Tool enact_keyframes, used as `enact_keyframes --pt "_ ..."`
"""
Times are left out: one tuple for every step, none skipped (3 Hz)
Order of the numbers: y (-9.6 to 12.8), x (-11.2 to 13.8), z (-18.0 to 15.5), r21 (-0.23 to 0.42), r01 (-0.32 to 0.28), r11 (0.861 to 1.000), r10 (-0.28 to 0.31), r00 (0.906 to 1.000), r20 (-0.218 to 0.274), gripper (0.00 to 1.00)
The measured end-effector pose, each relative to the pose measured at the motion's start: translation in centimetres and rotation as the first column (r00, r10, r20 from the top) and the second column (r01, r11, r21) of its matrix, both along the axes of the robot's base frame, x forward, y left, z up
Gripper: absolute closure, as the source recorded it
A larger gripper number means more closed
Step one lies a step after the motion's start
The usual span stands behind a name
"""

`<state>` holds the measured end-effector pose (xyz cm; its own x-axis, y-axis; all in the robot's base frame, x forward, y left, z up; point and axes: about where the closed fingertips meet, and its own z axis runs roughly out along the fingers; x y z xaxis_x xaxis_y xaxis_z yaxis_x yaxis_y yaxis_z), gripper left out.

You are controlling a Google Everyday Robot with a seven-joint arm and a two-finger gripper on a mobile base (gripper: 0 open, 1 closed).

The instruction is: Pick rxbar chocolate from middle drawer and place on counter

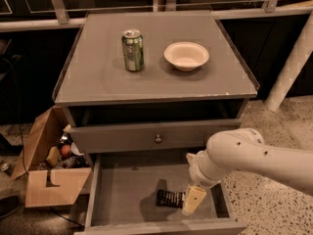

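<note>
The rxbar chocolate (169,198) is a small flat black wrapper lying on the floor of the open middle drawer (127,192), right of centre. My gripper (192,200) hangs inside the drawer on a white arm coming from the right; its pale finger (194,199) points down, right beside the bar's right end. The counter (98,72) is the grey cabinet top above.
A green soda can (132,50) and a pale bowl (186,56) stand on the counter. A closed drawer front with a round knob (158,139) sits just above the open drawer. An open cardboard box (49,168) with clutter stands on the floor at left.
</note>
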<state>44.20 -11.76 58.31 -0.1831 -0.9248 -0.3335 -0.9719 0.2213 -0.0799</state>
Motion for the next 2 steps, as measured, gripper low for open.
enact_keyframes --pt "0.00 -0.13 -3.57 0.013 0.004 1.000 -0.003 0.9994 -0.034 0.00" --pt "0.00 -0.13 -3.59 0.014 0.004 1.000 -0.003 0.9994 -0.034 0.00"
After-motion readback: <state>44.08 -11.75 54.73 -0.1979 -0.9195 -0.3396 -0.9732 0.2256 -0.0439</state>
